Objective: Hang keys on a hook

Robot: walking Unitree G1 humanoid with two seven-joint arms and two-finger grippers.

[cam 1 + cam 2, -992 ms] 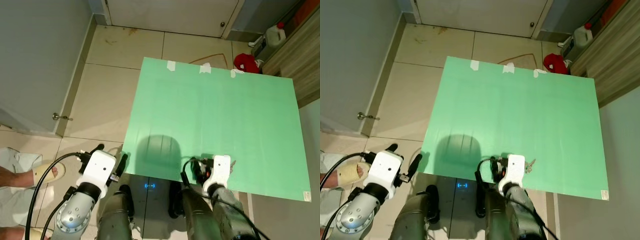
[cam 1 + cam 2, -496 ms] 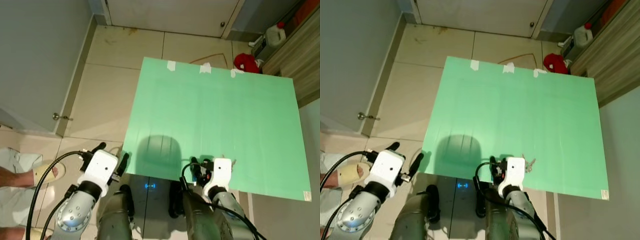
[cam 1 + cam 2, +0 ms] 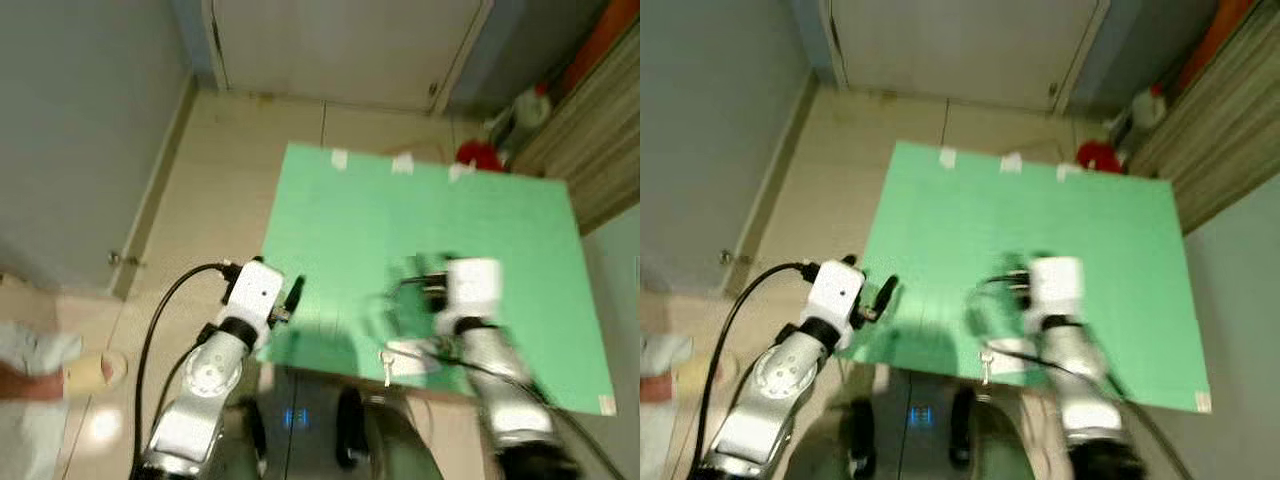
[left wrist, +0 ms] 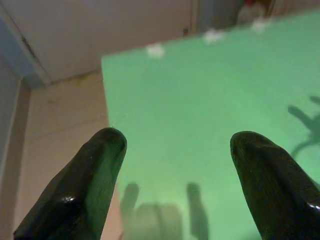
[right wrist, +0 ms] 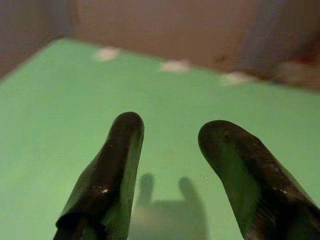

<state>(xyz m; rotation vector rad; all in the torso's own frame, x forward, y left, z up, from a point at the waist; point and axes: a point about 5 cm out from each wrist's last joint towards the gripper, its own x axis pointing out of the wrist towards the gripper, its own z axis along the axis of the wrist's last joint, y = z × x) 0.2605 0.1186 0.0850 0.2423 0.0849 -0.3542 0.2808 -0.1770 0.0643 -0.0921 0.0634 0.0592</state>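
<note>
A green sheet [image 3: 440, 220] lies on a table top, taped along its far edge. Both arms reach out over its near part, and the head views are blurred. My left gripper [image 4: 175, 140] stands open above the sheet's near left corner, nothing between its fingers [image 3: 293, 293]. My right gripper [image 5: 170, 131] hangs over the sheet's near middle, open with an empty gap, its white wrist [image 3: 470, 285] above. A small pale key-like shape [image 3: 387, 364] shows at the sheet's near edge, under the right arm; neither gripper holds it.
A shut pale door [image 3: 340, 50] stands beyond the sheet, with a grey wall [image 3: 80, 130] on the left. A white bottle [image 3: 530, 100] and a red item [image 3: 475, 153] sit at the back right by a wooden cabinet [image 3: 590, 140]. A person's foot [image 3: 85, 370] is at the left.
The camera has shifted and blurred. Both arms have risen and reached forward over the sheet. The keys lay beside the right wrist before; now a key-like shape shows nearer the front edge.
</note>
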